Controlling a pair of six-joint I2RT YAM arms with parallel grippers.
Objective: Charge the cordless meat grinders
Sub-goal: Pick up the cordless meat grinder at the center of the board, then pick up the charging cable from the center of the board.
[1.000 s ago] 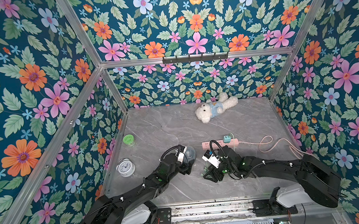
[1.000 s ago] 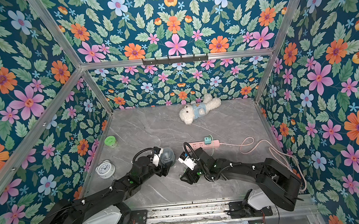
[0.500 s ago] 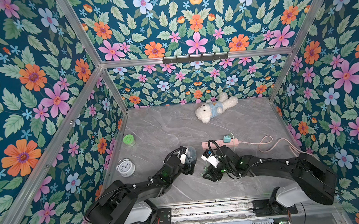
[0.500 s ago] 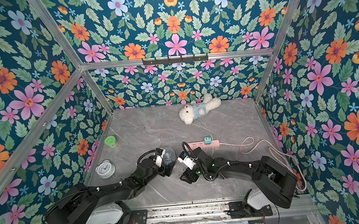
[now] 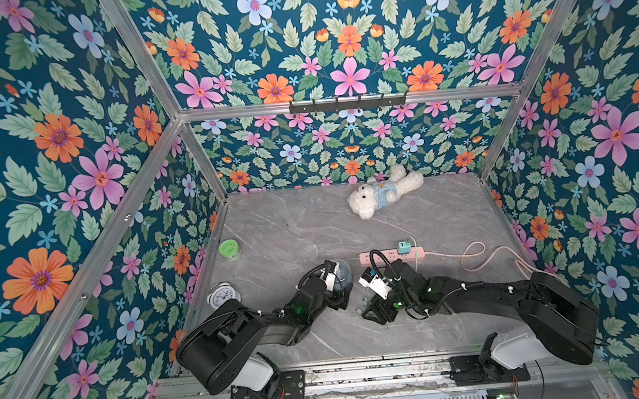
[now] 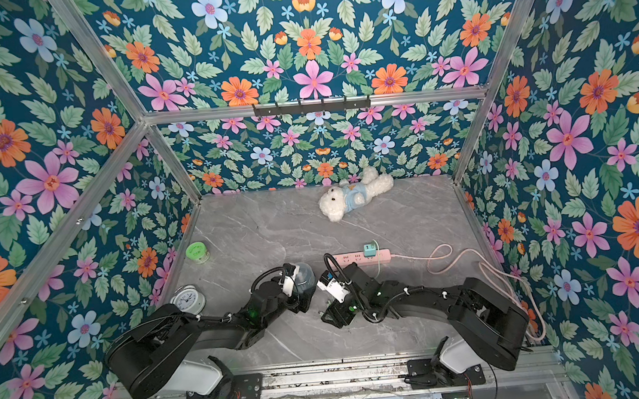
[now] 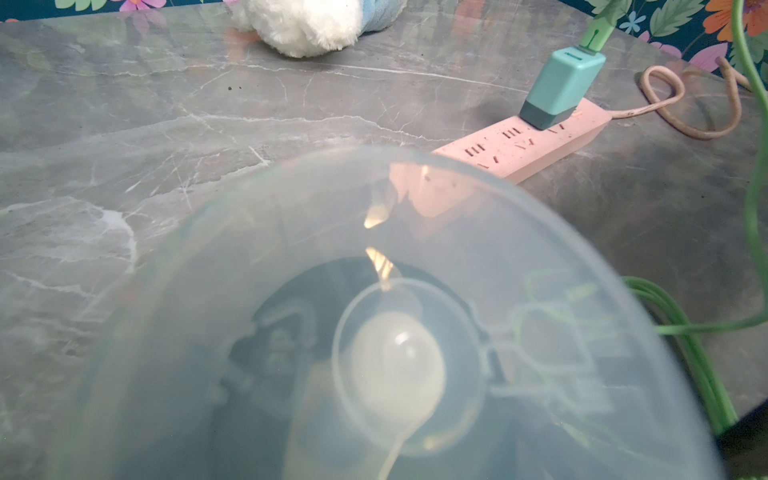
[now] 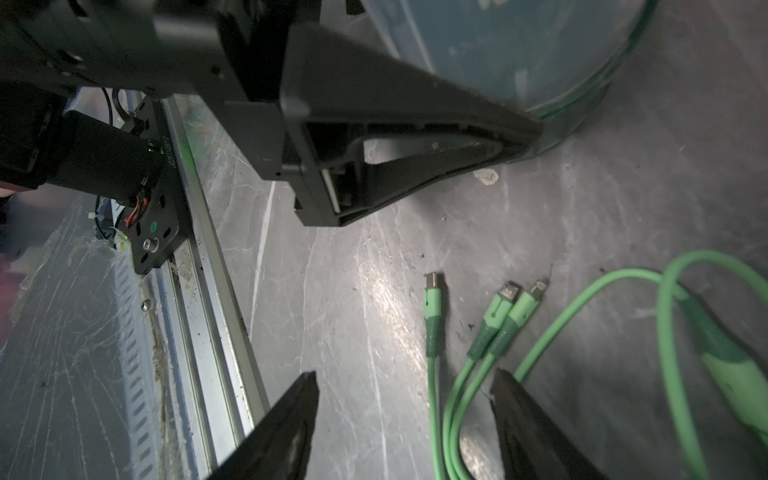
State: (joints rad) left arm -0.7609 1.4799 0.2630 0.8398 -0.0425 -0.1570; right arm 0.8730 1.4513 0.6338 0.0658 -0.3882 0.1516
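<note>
Cordless meat grinder (image 5: 342, 276) upright on tabletop (image 5: 292, 226), near pink power strip (image 5: 385, 257). We see left gripper (image 5: 337, 298) against it, one finger (image 8: 415, 137) touching its base; whether left jaws clamp it, we cannot tell. Right gripper (image 8: 405, 386) low beside it, jaws apart, empty, over green charging cable (image 8: 664, 332); its three plugs (image 8: 432, 303) lie loose on tabletop. Teal charger (image 5: 404, 247) sits in strip.

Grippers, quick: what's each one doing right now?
Left gripper: jaws around the meat grinder, one finger against its base; grip cannot be told.
Right gripper: open, empty; green cable plugs lie just ahead.
</note>
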